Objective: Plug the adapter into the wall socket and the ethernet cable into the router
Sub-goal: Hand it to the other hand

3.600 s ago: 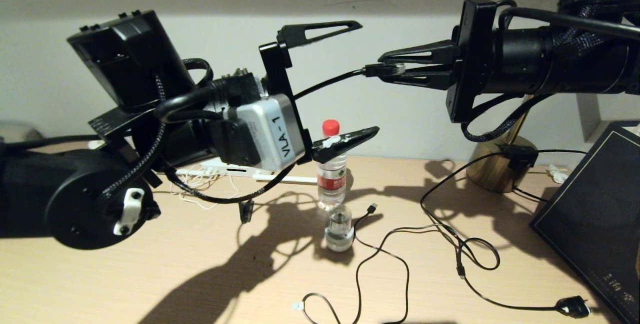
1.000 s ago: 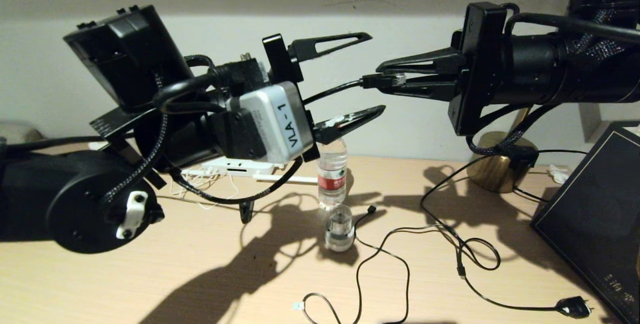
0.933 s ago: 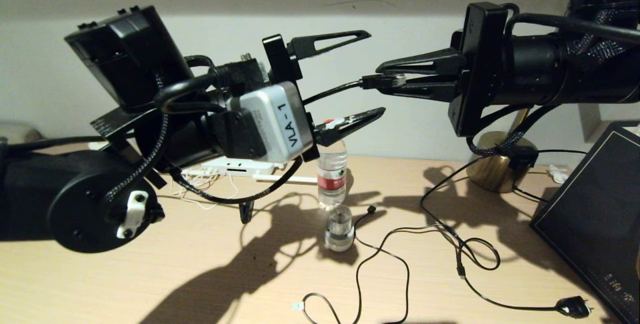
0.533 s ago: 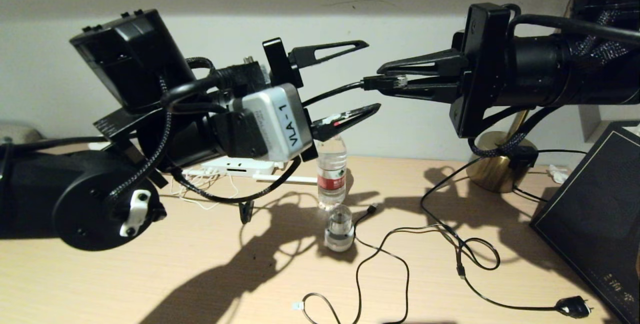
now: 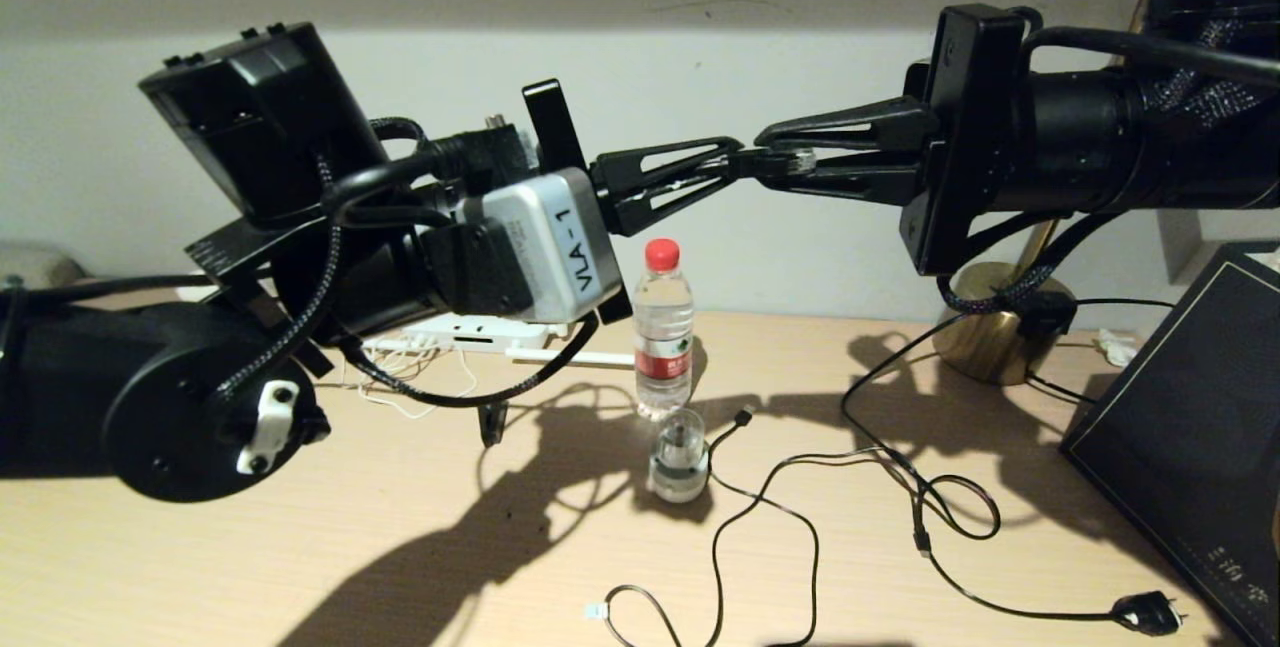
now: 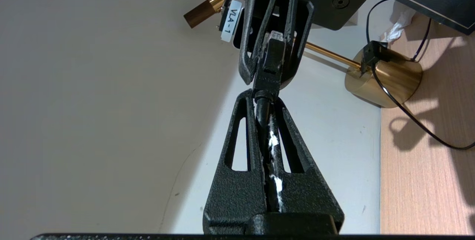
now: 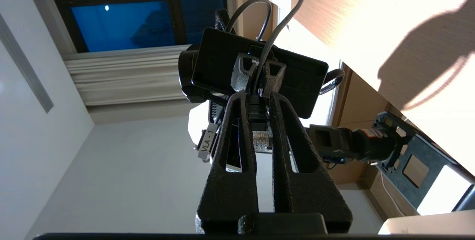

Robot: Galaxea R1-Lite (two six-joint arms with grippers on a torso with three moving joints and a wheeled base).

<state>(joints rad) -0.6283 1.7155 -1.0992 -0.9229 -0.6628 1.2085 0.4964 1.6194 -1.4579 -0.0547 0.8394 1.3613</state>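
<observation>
The ethernet cable (image 5: pixel 775 163) is suspended above the desk (image 5: pixel 300 547), held between both arms. The router (image 5: pixel 470 335) lies on the desk below the left arm. Above the desk, the left gripper (image 5: pixel 735 155) has its jaws clamped on the cable just behind the plug. The right gripper (image 5: pixel 765 159), facing it, has its jaws clamped on the clear plug (image 7: pixel 262 140). A water bottle (image 5: pixel 664 329) stands on the desk beneath both grippers.

Black arms; textured triangular slotted pincer fingers (image 6: pixel 237 180); silver wrist block (image 5: pixel 545 247) (labelled VLA-1); braided cables.
</observation>
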